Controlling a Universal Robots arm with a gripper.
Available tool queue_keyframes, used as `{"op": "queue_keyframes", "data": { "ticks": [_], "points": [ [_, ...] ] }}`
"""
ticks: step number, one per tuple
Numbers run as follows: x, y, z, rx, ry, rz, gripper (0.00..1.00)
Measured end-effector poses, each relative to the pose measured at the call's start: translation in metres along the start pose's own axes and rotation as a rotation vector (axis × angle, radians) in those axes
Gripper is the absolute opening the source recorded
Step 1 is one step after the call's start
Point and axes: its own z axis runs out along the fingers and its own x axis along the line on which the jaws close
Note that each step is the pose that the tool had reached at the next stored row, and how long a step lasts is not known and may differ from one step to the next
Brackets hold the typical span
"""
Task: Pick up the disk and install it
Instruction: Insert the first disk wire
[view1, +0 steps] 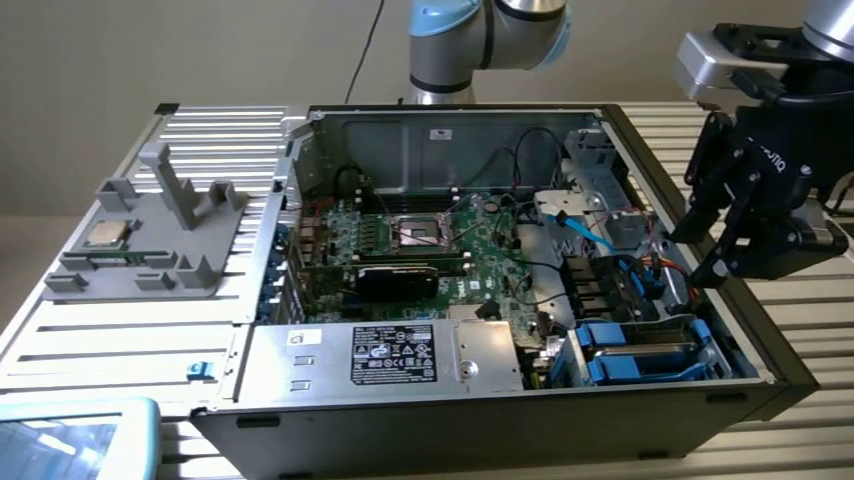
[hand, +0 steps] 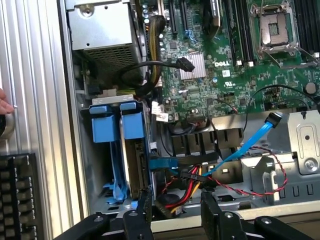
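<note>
The disk (hand: 131, 167) stands on edge in the drive bay at the corner of the open computer case (view1: 400, 420). It is grey metal held in a blue carrier frame, with a second blue carrier beside it. In the exterior view the disk (view1: 638, 350) sits low at the case's right. My gripper (view1: 707, 262) hangs above the case's right wall, a little beyond the bay. In the wrist view my gripper (hand: 176, 202) is open with nothing between its black fingers (hand: 145, 202), over the red, yellow and blue cables beside the bay.
The motherboard (view1: 427, 250) with an open CPU socket fills the case floor. A silver box with a black label (view1: 387, 355) sits at the front. A grey fixture (view1: 147, 240) holding a CPU chip (view1: 107, 235) stands outside on the exterior view's left. A fingertip (hand: 5, 106) and a keyboard (hand: 17, 195) lie beyond the case wall.
</note>
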Motion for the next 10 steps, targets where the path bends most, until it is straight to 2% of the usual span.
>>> {"op": "queue_keyframes", "data": {
  "ticks": [5, 10],
  "points": [
    [0.0, -0.0001, 0.0062, 0.0018, -0.0028, 0.062, 0.52],
    [-0.001, 0.0057, 0.0127, 0.0041, -0.004, 0.081, 0.52]
  ]
}}
